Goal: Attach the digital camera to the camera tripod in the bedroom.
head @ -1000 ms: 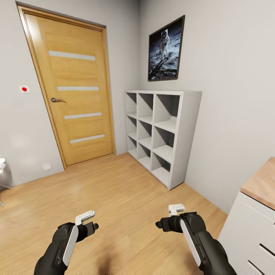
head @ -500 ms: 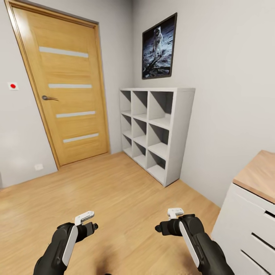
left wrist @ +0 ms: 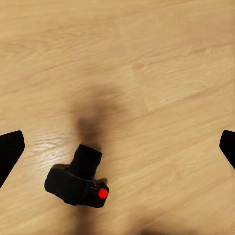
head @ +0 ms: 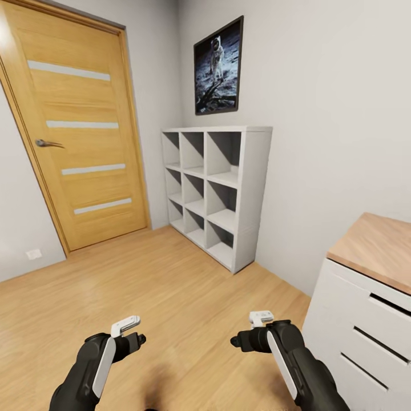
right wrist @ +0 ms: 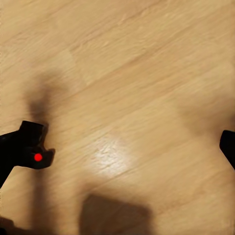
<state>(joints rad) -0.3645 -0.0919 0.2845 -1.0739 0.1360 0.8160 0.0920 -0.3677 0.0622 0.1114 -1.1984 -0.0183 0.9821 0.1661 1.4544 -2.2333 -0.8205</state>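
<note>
Looking down the left wrist view, you've got the digital camera lying on the wood floor, lower left of frame. Left gripper and right gripper both spread, empty. Probably rigid, chunky, light: pinch the body, avoid the lens.

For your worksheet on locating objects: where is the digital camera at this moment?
The digital camera lies on the light wood floor, seen in the left wrist view below the open left pincer.
</note>
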